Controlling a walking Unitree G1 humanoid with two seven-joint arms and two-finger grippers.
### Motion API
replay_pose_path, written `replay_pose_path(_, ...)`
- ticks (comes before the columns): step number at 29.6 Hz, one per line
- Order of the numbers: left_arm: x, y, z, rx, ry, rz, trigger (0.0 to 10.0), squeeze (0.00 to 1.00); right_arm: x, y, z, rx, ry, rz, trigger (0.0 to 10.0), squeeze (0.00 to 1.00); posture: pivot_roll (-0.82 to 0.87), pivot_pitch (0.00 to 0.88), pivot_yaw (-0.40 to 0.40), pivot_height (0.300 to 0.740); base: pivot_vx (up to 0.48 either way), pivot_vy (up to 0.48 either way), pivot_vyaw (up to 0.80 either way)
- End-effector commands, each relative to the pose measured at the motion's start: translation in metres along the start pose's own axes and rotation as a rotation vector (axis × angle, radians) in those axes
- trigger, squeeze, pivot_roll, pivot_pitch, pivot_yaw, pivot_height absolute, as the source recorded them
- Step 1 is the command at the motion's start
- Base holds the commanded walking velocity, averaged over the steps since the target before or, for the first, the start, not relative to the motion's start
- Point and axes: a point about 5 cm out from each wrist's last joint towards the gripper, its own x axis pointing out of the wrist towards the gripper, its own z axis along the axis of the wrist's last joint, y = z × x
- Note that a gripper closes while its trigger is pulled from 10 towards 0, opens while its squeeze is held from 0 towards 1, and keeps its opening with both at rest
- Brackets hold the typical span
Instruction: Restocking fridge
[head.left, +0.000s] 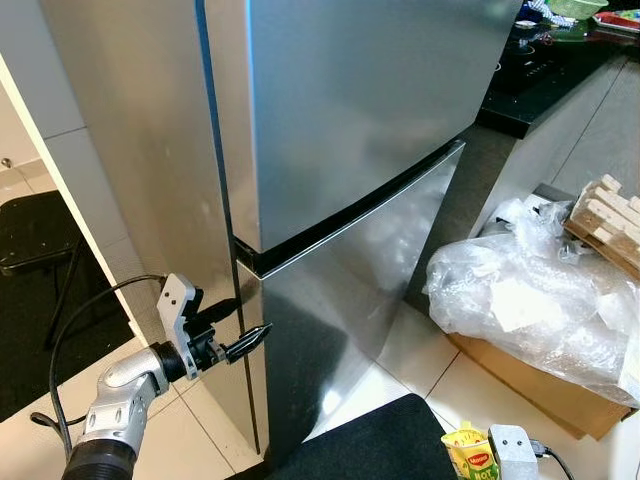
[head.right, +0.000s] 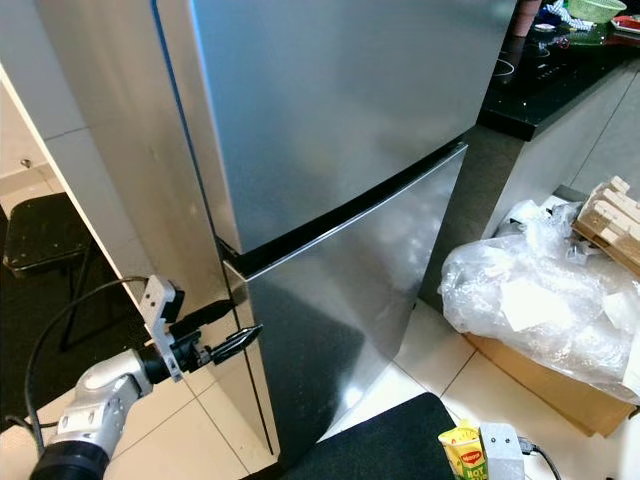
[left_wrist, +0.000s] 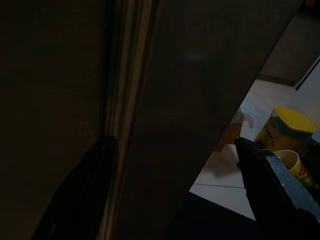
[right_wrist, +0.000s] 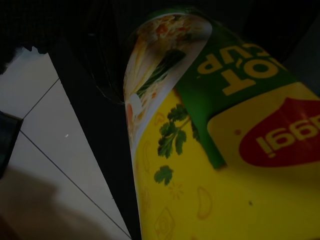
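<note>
A: Right under the camera, a yellow noodle cup (head.left: 471, 452) low at the right, with the right gripper (head.left: 512, 446) a grey block touching it.

B: What does the cup look like up close?

A: In the right wrist view it's bright yellow with a green band, yellow "HOT CUP" lettering, a red logo patch, green herb sprigs and a photo of noodles near the rim. Whether those fingers are clamped on it, I cannot tell.

B: And the big item?

A: The fridge (head.left: 350, 130), tall brushed steel, both doors closed, a dark seam between the upper and lower door. It stands on pale floor tiles (head.left: 420, 375).

B: Beside it?

A: To the right, a crumpled clear plastic bag (head.left: 530, 300) on a cardboard box (head.left: 540, 385), with a wooden rack (head.left: 606, 220) behind. A black surface (head.left: 545, 80) sits further back.

B: The left arm?

A: The left gripper (head.left: 240, 325) is at the fridge's left edge, just below the seam, fingers parted moderately, one against the door's side edge, one out front.
</note>
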Motion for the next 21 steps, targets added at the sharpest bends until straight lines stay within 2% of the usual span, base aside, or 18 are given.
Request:
replay_pose_path(1, 0.003, 0.003, 0.004, 0.007, -0.026, 0.030, 10.0, 0.00, 0.000, -0.002, 0.001, 0.005, -0.004, -0.008, 10.0, 0.00, -0.07, 0.000, -0.028, 0.740, 0.000, 0.000, 0.00)
replay_pose_path(5, 0.007, 0.001, 0.007, 0.018, -0.048, 0.016, 10.0, 0.00, 0.000, -0.002, 0.001, 0.004, -0.004, -0.007, 10.0, 0.00, -0.06, 0.000, -0.028, 0.740, 0.000, 0.000, 0.00)
replay_pose_path(10, 0.013, -0.007, 0.011, 0.035, -0.073, -0.056, 10.0, 0.00, 0.000, -0.002, 0.000, 0.002, -0.002, -0.006, 10.0, 0.00, -0.06, 0.000, -0.028, 0.740, 0.000, 0.000, 0.00)
replay_pose_path(12, 0.015, -0.014, 0.013, 0.033, -0.079, -0.115, 10.0, 0.00, 0.000, -0.002, 0.000, 0.000, -0.002, -0.006, 10.0, 0.00, -0.06, 0.000, -0.030, 0.740, 0.000, 0.000, 0.00)
replay_pose_path(14, 0.017, -0.028, 0.010, 0.011, -0.069, -0.220, 10.0, 0.00, -0.001, -0.003, 0.001, -0.003, -0.002, -0.007, 10.0, 0.00, -0.06, 0.000, -0.030, 0.740, 0.000, 0.000, 0.00)
replay_pose_path(21, 0.021, -0.045, 0.004, -0.028, -0.048, -0.334, 10.0, 0.00, -0.001, -0.003, 0.001, -0.004, -0.002, -0.006, 10.0, 0.00, -0.07, 0.000, -0.030, 0.740, 0.000, 0.000, 0.00)
